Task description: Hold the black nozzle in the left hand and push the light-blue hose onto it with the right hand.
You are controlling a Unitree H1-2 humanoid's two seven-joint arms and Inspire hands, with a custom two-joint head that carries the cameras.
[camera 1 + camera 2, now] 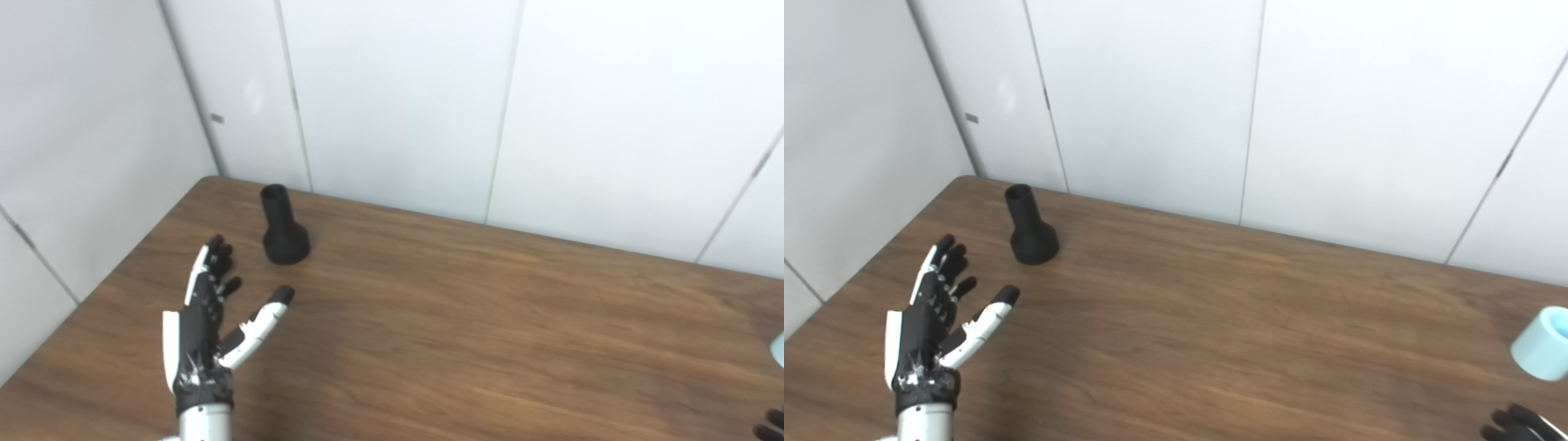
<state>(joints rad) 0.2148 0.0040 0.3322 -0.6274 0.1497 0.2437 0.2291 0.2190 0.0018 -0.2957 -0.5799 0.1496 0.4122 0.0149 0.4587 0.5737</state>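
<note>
The black nozzle point(283, 228) stands upright on its wide base near the table's far left corner, narrow end up. My left hand point(208, 318) hovers over the table in front of it and a little to the left, open, fingers spread, thumb pointing toward the nozzle, not touching it. The light-blue hose point(1543, 343) is a short pale cylinder at the table's right edge, cut off by the frame. Only the dark fingertips of my right hand point(1516, 424) show at the bottom right corner, below the hose and apart from it.
The brown wooden table point(465, 318) fills the lower view. White wall panels point(398, 104) close it off at the back and on the left, close behind the nozzle.
</note>
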